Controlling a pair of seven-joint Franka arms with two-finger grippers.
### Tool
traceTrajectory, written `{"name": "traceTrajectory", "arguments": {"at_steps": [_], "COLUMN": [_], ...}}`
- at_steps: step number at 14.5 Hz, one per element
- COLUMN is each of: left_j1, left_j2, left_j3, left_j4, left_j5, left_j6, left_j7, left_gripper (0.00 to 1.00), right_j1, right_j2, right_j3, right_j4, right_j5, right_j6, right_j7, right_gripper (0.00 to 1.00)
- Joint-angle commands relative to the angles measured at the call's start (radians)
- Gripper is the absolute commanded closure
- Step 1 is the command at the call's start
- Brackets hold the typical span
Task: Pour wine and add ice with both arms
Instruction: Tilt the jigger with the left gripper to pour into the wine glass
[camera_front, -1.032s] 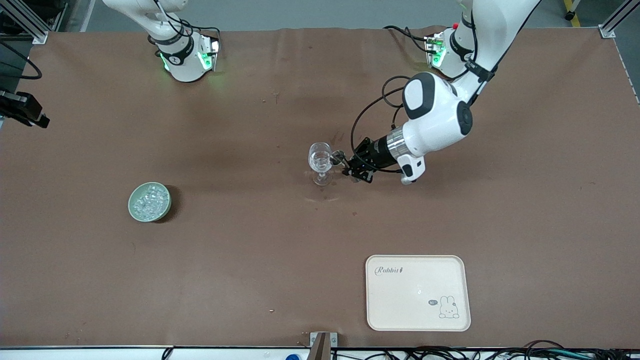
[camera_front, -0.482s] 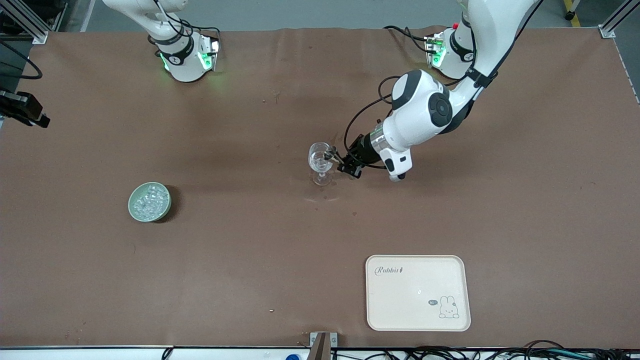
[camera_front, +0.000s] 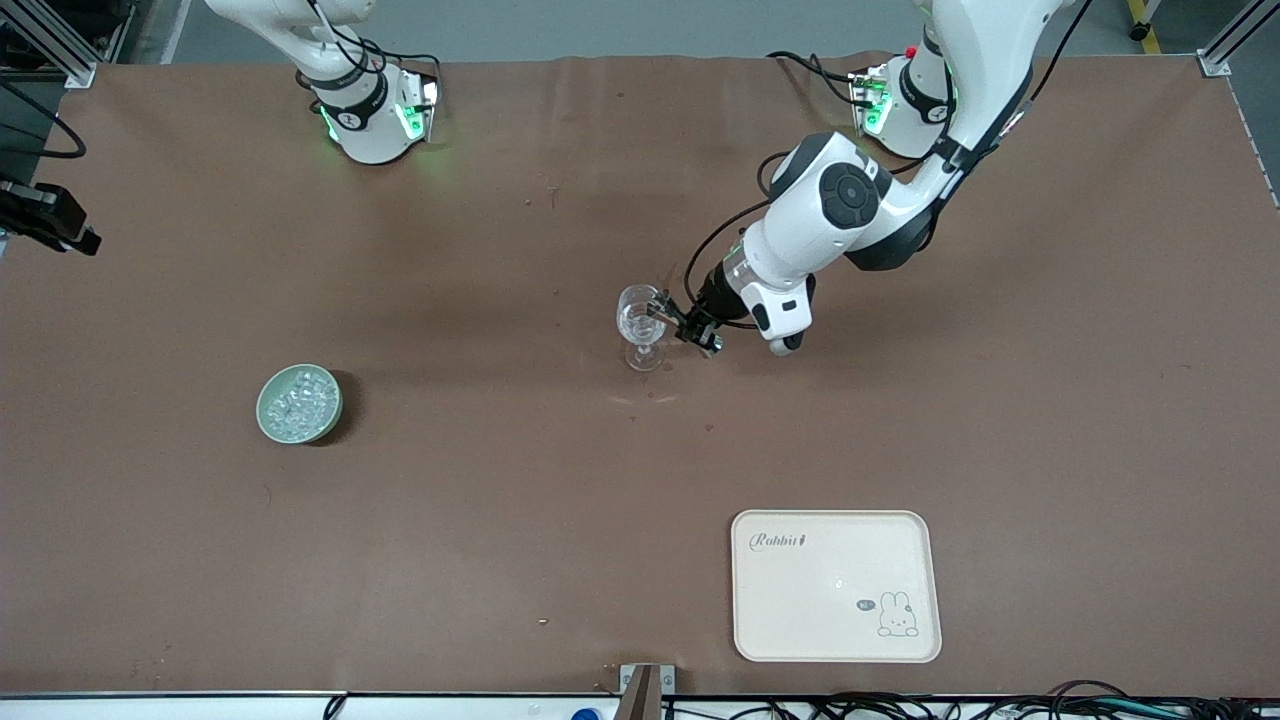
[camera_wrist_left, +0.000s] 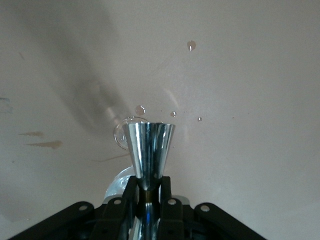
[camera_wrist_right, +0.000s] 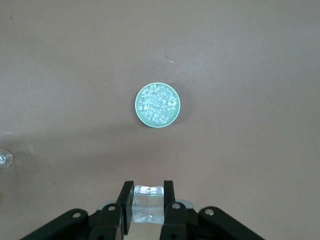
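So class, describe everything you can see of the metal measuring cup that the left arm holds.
The measuring cup is shiny, mirror-like metal in an hourglass form: two cones joined at a narrow waist. The left gripper is shut on that waist, one of its black fingers on each side. The front view shows it tipped against the rim of the wine glass in the middle of the table.

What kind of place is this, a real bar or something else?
Most likely a robotics lab set up like a bar. Two white robot arms with green-lit bases are mounted on a brown covered table, framed by aluminium rails with loose cables along its edge. A clear wineglass stands mid-table.
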Motion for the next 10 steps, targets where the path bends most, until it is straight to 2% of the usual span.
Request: {"name": "traceTrajectory", "arguments": {"at_steps": [1,4,6,7,10], "left_j1": [0.001,0.007,0.019,0.024,0.048], "left_j2": [-0.014,-0.012,-0.003,-0.003,-0.014], "left_j3": [-0.004,-0.017,-0.023,-0.023,-0.018], "left_j4": [0.041,0.061,0.065,0.065,0.064], "left_j5": [0.057,0.138,0.128,0.105,-0.122], "left_j6": [-0.085,-0.124,-0.124,-0.124,-0.122], "left_j7": [-0.026,-0.071,-0.08,-0.075,0.015], "left_gripper": [1.0,1.0,0.99,0.99,1.0], "right_j1": [-0.009,-0.011,-0.009,-0.009,-0.011], "right_j2": [-0.011,-0.011,-0.011,-0.011,-0.011], "right_j3": [0.013,0.013,0.013,0.013,0.013], "right_j4": [-0.01,-0.01,-0.01,-0.01,-0.01], "right_j5": [-0.008,-0.008,-0.008,-0.008,-0.008], "right_j6": [-0.004,-0.004,-0.004,-0.004,-0.006], "right_j7": [0.014,0.014,0.014,0.014,0.014], "right_gripper": [0.98,0.98,0.98,0.98,0.98]}}
